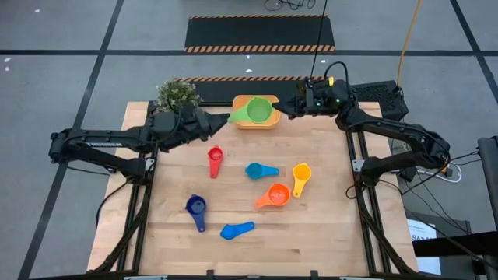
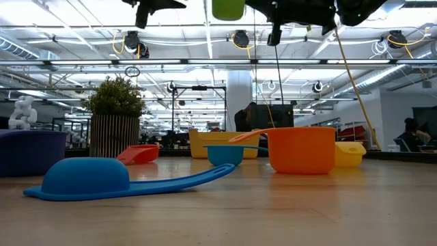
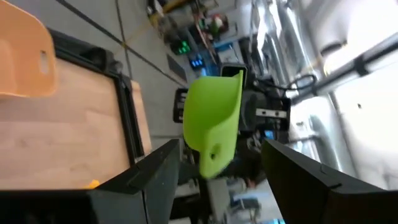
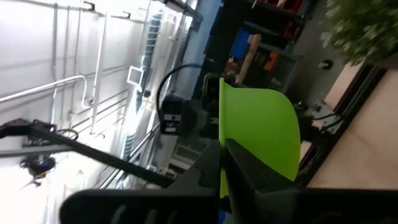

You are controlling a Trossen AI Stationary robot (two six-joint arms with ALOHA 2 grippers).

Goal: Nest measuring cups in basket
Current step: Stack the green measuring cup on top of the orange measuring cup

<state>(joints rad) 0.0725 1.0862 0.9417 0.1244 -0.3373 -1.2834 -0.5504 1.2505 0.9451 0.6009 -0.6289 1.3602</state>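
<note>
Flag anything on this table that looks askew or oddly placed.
One light blue measuring cup lies mouth-down. The green cup hangs above the basket, right gripper shut on its rim, left gripper open by its handle.

An industrial lab or workshop: high ceiling with pipes (image 2: 205,63), taped concrete floor (image 1: 62,85), a framed wooden table (image 1: 334,241).

Green measuring cup (image 2: 228,9) cut off by the low view's top edge, basket (image 1: 242,102) largely covered by that cup from above, orange cup (image 2: 300,148) hid part of yellow cup (image 2: 350,153), potted plant (image 4: 364,28) blurred, cropped at the frame edge
</note>
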